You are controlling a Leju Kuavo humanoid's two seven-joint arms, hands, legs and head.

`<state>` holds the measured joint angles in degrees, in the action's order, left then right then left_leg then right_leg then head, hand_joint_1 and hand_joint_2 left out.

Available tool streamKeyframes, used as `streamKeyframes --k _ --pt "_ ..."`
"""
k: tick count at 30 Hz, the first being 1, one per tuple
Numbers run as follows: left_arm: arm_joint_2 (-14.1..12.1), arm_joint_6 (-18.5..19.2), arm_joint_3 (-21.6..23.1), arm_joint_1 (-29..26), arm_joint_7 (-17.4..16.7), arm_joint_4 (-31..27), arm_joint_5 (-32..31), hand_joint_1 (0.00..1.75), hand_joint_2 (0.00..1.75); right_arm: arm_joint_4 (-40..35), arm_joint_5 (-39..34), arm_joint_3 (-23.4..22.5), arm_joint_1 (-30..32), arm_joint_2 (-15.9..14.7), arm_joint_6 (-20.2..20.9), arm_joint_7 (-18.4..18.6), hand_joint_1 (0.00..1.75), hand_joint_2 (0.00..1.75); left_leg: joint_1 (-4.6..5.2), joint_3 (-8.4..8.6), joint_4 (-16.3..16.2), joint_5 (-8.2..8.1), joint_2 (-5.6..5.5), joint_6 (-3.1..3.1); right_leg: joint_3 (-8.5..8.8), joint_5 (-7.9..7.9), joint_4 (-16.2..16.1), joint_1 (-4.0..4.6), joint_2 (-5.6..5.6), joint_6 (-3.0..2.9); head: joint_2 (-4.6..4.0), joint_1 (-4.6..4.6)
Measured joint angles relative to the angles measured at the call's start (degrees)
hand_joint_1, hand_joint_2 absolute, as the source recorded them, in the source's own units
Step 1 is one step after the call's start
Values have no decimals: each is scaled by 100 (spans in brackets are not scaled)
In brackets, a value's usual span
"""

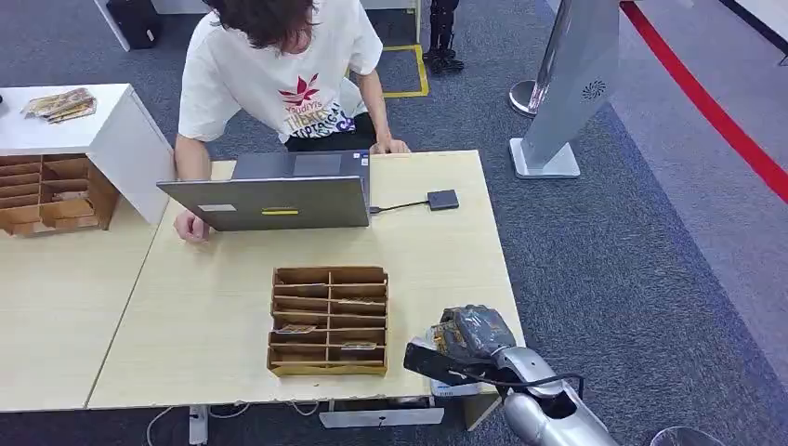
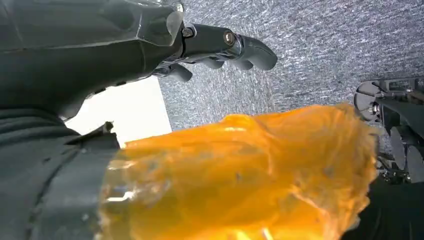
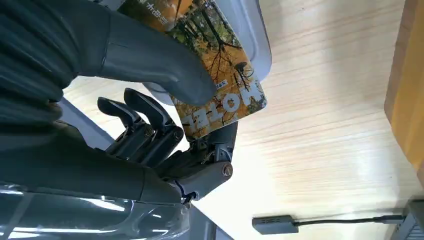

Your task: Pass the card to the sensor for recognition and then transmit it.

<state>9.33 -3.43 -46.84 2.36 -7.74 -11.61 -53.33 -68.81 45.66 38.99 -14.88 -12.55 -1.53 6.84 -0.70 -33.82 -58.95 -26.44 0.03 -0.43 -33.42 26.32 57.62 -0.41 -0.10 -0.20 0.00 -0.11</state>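
Card is in the right hand, pinched between the thick thumb and the darker fingers underneath. Print on it shows autumn trees and the word HOTEL. It's held just above the light wood table, over a grey rounded device whose edge pokes out from behind the card; can't tell if card and device touch.

From the head camera, right hand sits at the near right corner of the table, just right of the wooden card organiser. A few cards lie in the organiser's slots.

Left hand hangs over grey carpet, fingers open, nothing between them. Orange blurry plastic-like mass is right up against the left wrist camera; can't identify it.

Person in a white printed T-shirt leans over the far side of the table, hands either side of an open grey laptop. Small dark box is cabled to the laptop on its right. Second wooden organiser sits at the far left beside a white cabinet. Grey kiosk stand is on the carpet beyond the table.
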Motion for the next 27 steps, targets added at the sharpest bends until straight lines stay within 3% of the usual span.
streamKeyframes --k 27 --pt "0 -4 0 -1 2 0 2 0 0 105 44 13 -22 44 -7 35 175 175 0 11 0 0 0 0 11 0 0 0 0 0 0 0"
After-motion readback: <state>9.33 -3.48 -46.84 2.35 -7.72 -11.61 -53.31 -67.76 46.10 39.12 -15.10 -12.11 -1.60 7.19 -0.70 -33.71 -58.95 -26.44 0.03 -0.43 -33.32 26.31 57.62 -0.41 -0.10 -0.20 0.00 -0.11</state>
